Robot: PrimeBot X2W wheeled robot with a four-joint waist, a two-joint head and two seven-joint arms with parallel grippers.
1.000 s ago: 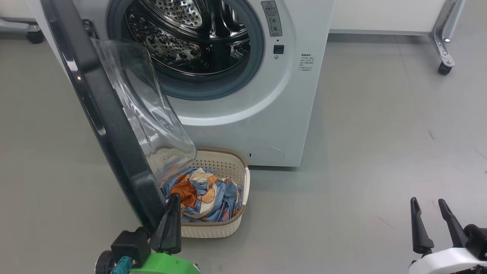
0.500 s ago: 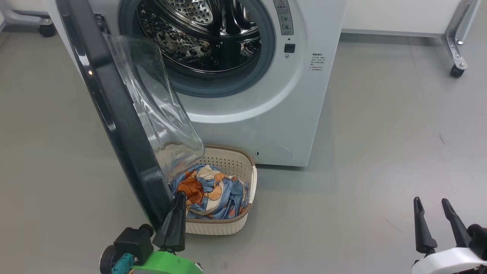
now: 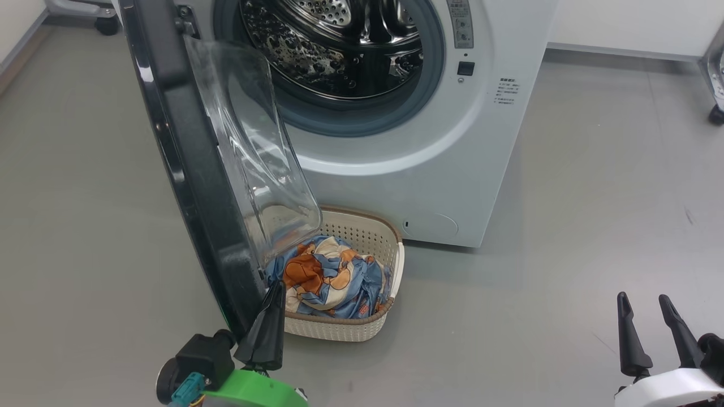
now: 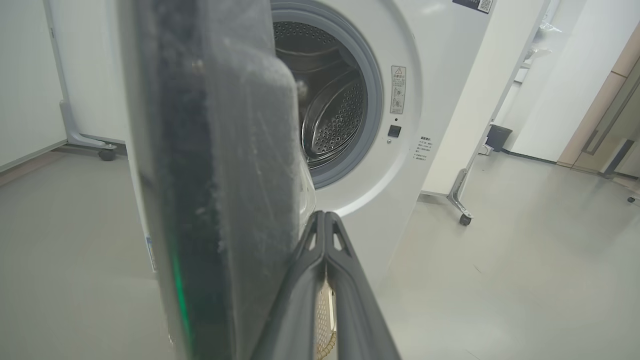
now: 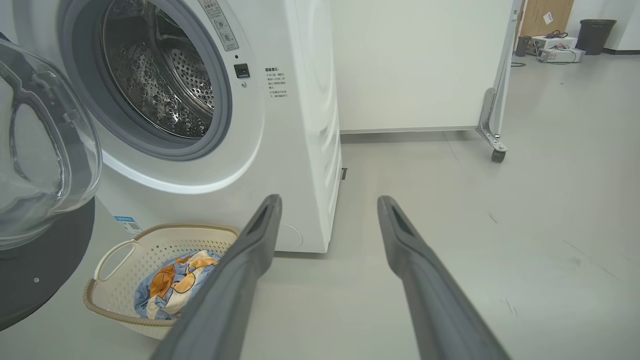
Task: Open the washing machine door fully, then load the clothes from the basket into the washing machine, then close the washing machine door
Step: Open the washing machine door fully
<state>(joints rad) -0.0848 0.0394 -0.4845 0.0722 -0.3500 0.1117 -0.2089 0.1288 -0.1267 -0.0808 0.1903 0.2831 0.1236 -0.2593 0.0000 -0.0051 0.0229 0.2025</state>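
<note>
I judge the washing machine door [image 3: 186, 169] partly open, left gripper [image 3: 276, 295] pinched shut beside it, right gripper [image 3: 643, 301] spread empty, clothes [image 3: 328, 277] not yet out of the basket [image 3: 339, 330].

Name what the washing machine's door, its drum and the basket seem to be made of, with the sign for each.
Door: glossy black rim, likely plastic, judging by its highlights; the bulging centre is clear, either glass or clear plastic. Drum: shiny perforated metal, probably steel, with mirror-like reflections. Basket: matt cream plastic with moulded holes and a brown woven-look rim.
</note>
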